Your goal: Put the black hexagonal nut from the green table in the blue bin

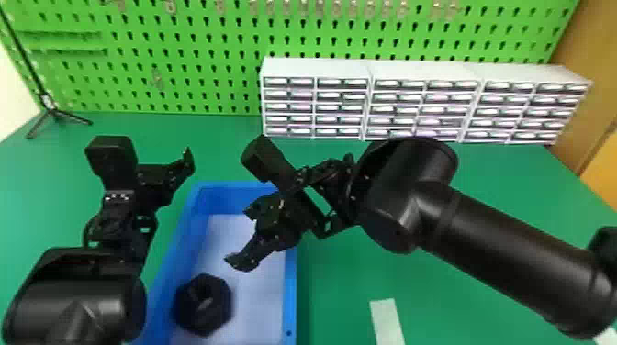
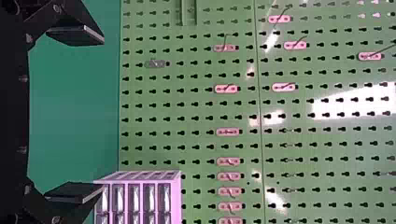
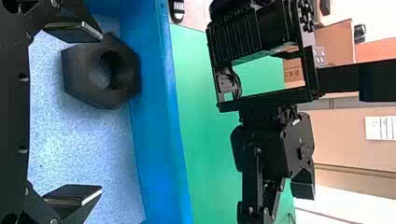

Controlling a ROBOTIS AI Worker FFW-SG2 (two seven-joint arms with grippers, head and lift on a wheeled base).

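The black hexagonal nut [image 1: 216,315] lies on the pale floor of the blue bin [image 1: 290,293], towards its near left part. My right gripper [image 1: 238,236] is over the bin, beyond the nut, its fingers apart. In the right wrist view the nut [image 3: 77,70] is near one fingertip and close to the blue wall, not between the fingers of the right gripper [image 3: 101,113]. My left gripper [image 1: 160,176] is over the green table [image 1: 229,147], left of the bin's far end. The left wrist view shows the left gripper [image 2: 102,114] with its fingers wide apart and nothing held.
White drawer cabinets [image 1: 316,108] stand along the back of the table, before a green pegboard [image 1: 183,69]. A small black tripod [image 1: 55,112] stands at the back left. A pale strip [image 1: 387,321] lies right of the bin. The right forearm [image 1: 500,257] crosses above the table's right side.
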